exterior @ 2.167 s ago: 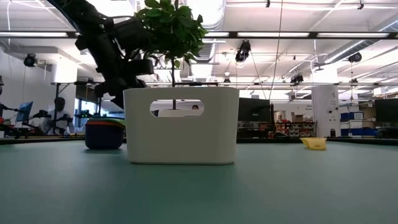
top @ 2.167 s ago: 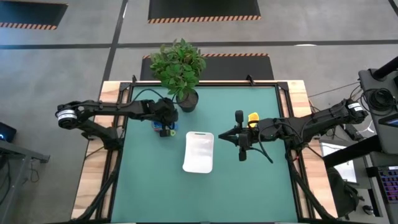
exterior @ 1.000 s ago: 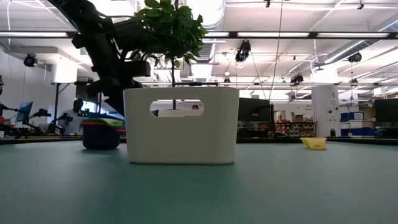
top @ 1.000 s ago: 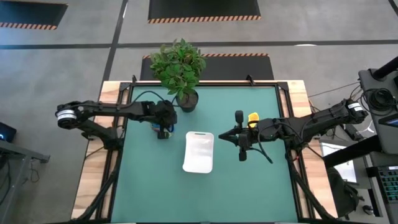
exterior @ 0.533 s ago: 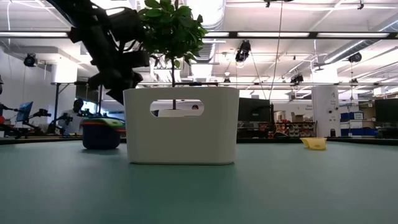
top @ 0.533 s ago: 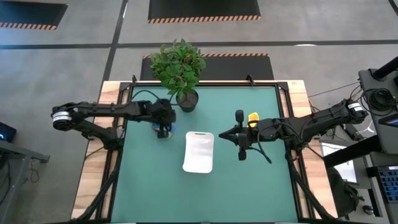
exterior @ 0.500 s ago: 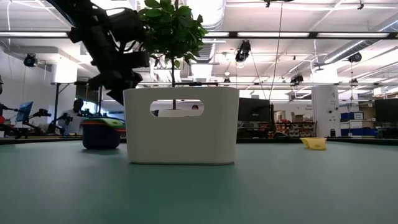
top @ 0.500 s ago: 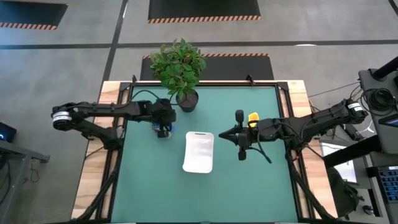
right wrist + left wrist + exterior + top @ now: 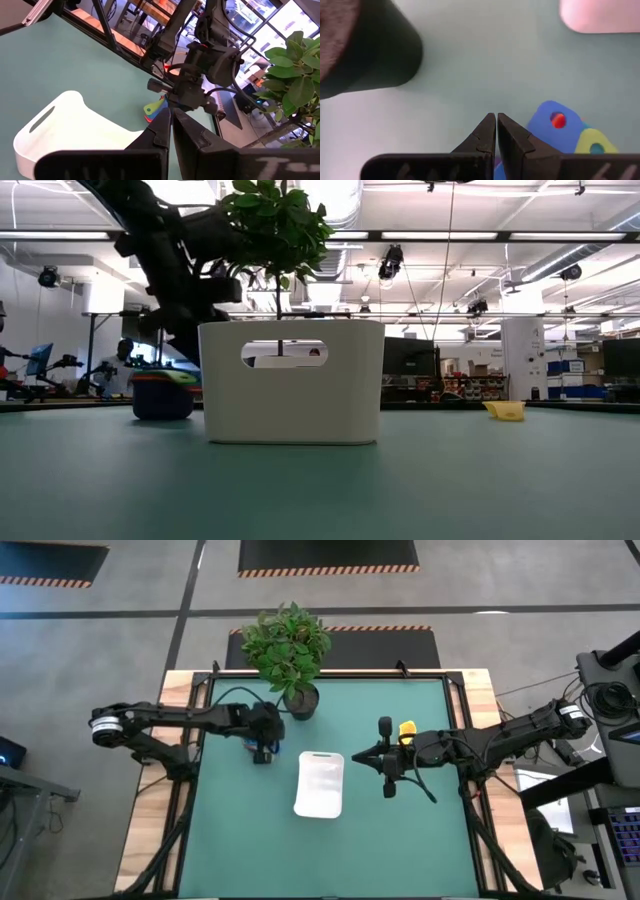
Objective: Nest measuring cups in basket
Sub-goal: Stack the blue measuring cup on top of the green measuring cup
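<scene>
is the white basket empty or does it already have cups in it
Empty: the high view shows the white rectangular plastic basket with a bare floor, and the stacked coloured cups sit outside it.

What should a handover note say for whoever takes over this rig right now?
Left claw: shut, empty, just above the cup stack.
Right claw: shut, empty, waiting right of the basket.
Cups: stack sits on the table left of the basket, near the plant pot; a lone yellow cup lies by the right arm.
Done: most cups look nested, outside the basket.
Left: basket looks empty; add the yellow cup and get the stack into the basket.
</scene>
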Controlling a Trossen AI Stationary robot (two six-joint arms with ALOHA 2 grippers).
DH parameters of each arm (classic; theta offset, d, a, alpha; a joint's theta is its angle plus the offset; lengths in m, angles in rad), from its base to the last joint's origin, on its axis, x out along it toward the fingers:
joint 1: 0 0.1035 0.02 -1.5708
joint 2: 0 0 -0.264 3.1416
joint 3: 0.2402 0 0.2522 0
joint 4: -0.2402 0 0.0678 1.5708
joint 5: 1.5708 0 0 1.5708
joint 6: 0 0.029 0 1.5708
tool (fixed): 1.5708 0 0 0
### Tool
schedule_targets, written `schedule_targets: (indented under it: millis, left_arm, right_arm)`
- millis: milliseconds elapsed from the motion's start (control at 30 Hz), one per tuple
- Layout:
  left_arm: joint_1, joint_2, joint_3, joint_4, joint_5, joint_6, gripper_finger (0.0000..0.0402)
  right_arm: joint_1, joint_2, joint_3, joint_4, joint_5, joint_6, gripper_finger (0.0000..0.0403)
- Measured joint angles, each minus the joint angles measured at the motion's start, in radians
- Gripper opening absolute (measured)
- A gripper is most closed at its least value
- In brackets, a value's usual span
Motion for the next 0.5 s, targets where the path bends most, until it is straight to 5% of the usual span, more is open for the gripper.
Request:
schedule_targets:
  millis: [500]
  left_arm:
    - [-0.057,-0.074,0.038,-0.084,0.065,-0.070,0.0000]
  right_arm:
    - [0.000,0.000,0.000,0.000,0.000,0.000,0.0009]
